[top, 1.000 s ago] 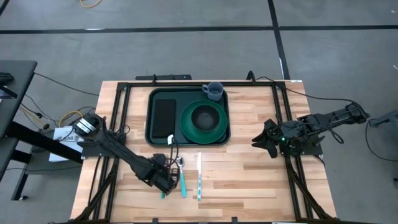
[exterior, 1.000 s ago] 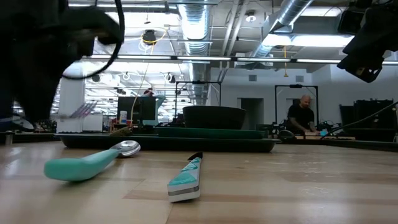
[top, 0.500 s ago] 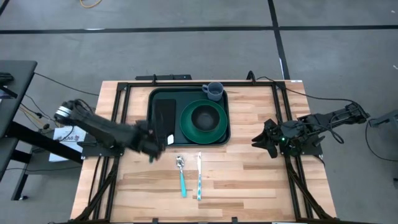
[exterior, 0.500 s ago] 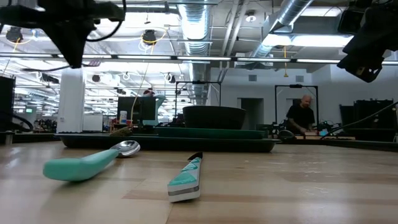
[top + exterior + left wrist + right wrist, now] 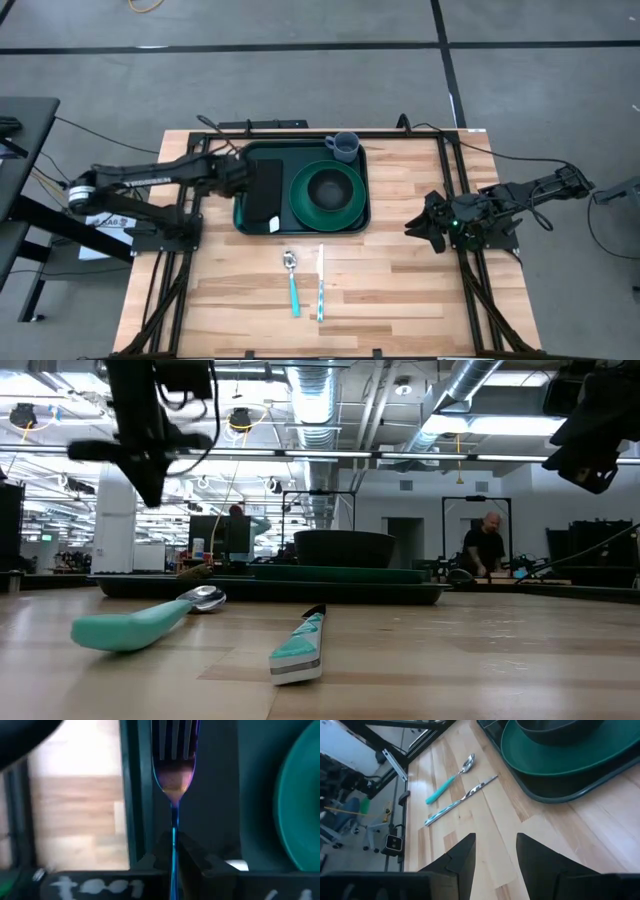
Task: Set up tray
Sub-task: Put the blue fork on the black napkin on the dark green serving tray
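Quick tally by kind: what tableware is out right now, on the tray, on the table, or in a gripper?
Tray: 1
Napkin: 1
Plate: 1
Bowl: 1
Mug: 1
Fork, held in the left gripper: 1
Spoon: 1
Knife: 1
Total: 8

Fingers [image 5: 192, 860] pinch fork [image 5: 174, 757] (over tray [image 5: 137, 795]).

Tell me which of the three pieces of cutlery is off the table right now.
The fork, clamped in the left gripper above the tray; the spoon and knife lie on the wood.
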